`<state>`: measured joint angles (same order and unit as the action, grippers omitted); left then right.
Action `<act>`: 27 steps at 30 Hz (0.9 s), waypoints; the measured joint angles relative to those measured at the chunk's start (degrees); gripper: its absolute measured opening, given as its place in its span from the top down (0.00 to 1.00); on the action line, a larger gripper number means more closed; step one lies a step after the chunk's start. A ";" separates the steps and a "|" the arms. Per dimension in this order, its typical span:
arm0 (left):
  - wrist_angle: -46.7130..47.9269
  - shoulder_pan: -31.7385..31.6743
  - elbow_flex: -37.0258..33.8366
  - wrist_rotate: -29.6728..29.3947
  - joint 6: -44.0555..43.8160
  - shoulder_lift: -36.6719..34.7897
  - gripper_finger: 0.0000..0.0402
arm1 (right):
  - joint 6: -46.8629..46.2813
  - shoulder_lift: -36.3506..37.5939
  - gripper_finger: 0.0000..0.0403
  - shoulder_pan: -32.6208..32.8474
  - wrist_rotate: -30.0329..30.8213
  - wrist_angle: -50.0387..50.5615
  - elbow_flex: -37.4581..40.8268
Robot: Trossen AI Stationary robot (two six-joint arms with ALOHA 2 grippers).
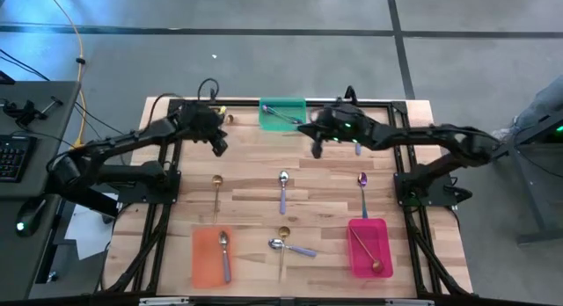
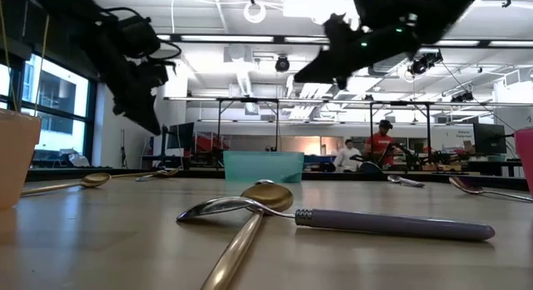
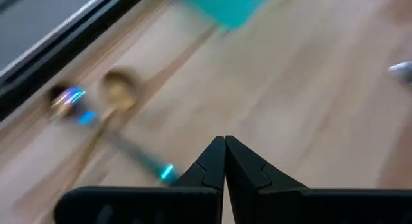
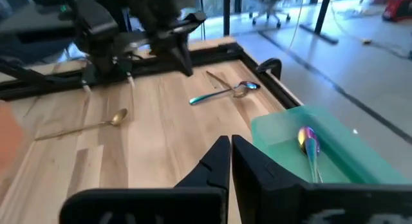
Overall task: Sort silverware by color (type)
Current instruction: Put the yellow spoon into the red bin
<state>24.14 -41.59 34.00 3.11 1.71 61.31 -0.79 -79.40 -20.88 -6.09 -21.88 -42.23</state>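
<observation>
Your left end effector (image 1: 218, 148): fingers pressed together, empty, above the bench (image 1: 255, 178) near its far-left corner | your right end effector (image 1: 317, 150): closed, empty, just beside the green tray (image 1: 283, 106) | silverware: two iridescent spoons (image 4: 310, 147) in that tray, one spoon each in the orange tray (image 1: 209, 258) and pink tray (image 1: 364, 250), the others loose on the bench.

The far middle of the tabletop (image 1: 255, 178) is crowded: the left pincer (image 1: 217, 146) and right pincer (image 1: 316, 148), both pressed closed, are hung either side of the green tray (image 1: 283, 113). Open wood is left between them. Nearer, passage is broken by scattered spoons, one silver spoon (image 1: 282, 190) lying centrally, and by the orange tray (image 1: 211, 258) and pink tray (image 1: 368, 247).
</observation>
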 joint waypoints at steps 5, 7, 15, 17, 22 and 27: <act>10.51 -3.93 8.68 -3.83 5.20 7.31 1.00 | -1.66 6.44 1.00 0.02 -0.02 -8.43 9.87; 13.43 -5.04 11.61 -3.84 8.64 10.60 0.99 | -1.81 8.27 1.00 0.04 -0.02 -10.26 12.38; 23.02 -8.48 20.12 -5.41 17.81 24.41 0.89 | -0.63 10.23 1.00 0.77 -0.42 -10.47 16.12; 22.56 -9.26 20.70 -6.99 19.92 26.99 0.85 | 0.43 10.23 1.00 1.40 -0.54 -10.41 16.12; 19.36 -10.57 20.92 -11.50 24.11 31.57 0.75 | 2.32 10.21 1.00 2.29 -0.56 -10.21 16.12; 13.43 -12.35 20.95 -11.84 25.11 34.41 0.70 | 2.76 10.21 1.00 2.29 -0.57 -10.11 16.12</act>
<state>37.57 -53.94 54.95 -8.74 26.82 95.72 1.97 -69.19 -18.59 -6.66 -31.99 -26.11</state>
